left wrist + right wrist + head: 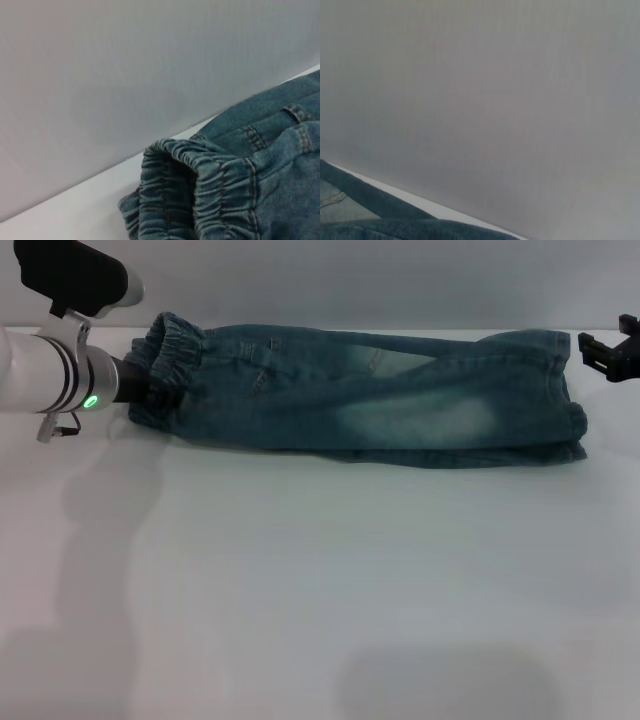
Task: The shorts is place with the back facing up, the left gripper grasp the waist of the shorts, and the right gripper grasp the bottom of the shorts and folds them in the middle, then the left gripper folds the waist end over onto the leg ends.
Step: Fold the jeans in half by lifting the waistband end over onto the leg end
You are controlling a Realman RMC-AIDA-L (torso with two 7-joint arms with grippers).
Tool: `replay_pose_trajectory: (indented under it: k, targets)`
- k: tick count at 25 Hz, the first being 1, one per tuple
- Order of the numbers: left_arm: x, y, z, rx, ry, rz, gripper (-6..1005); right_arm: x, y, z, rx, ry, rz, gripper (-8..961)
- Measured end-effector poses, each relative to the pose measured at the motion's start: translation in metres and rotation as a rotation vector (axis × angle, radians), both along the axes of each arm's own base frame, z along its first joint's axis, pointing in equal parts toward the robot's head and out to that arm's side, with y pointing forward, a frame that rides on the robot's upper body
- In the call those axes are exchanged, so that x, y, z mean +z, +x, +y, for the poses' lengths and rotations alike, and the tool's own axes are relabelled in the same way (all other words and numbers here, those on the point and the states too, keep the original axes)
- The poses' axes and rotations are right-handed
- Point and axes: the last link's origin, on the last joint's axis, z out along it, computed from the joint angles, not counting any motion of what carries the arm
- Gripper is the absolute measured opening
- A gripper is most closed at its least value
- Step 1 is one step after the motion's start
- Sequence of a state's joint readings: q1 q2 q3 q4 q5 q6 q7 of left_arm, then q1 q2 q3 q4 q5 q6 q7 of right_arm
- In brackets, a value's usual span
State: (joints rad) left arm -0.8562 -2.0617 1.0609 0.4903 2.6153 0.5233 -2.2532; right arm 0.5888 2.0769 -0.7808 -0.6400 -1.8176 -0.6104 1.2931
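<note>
Head view: from above, facing forward and down over the surface (300,600) toward the back wall (380,280). Left wrist view: close on the shorts' (370,390) gathered waistband (200,190) — shared with the head view. Right wrist view: low, mostly wall, denim edge only.

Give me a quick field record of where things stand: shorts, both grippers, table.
shorts: lying lengthwise along the far side of the table, already folded in half along their length, gathered waist at the robot's left
leg ends: at the robot's right, lying flat, stacked
left gripper: at the waist end, pressed into the elastic band; fingers hidden by the cloth
right gripper: off the shorts, raised just beyond the leg ends, holding nothing
table: white, near side bare of cloth
second fold: not yet done
</note>
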Motion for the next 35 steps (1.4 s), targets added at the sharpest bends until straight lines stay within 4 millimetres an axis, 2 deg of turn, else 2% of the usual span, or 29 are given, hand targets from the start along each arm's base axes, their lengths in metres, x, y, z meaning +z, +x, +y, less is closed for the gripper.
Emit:
replay_pose_trajectory:
  k: [8, 14, 22, 28, 31, 35]
  targets:
    - [0.002, 0.0, 0.002, -0.004, 0.018, 0.002, 365, 0.0, 0.002, -0.002, -0.005, -0.001, 0.001, 552]
    - [0.007, 0.001, 0.004, -0.017, 0.048, 0.003, 320, -0.001, 0.002, -0.002, -0.007, -0.003, 0.002, 552]
    - [0.013, 0.014, 0.009, -0.069, 0.054, 0.016, 247, -0.003, -0.001, 0.0, -0.006, 0.001, 0.028, 553]
    - [0.007, 0.048, 0.009, -0.168, 0.025, 0.043, 221, -0.009, -0.01, 0.007, 0.003, -0.007, 0.05, 553]
    - [0.007, 0.073, 0.007, -0.238, 0.023, 0.041, 210, -0.017, -0.016, 0.012, 0.004, -0.026, 0.051, 553]
    - [0.009, 0.093, 0.007, -0.291, 0.02, 0.038, 195, -0.029, -0.028, 0.019, 0.016, -0.058, 0.043, 553]
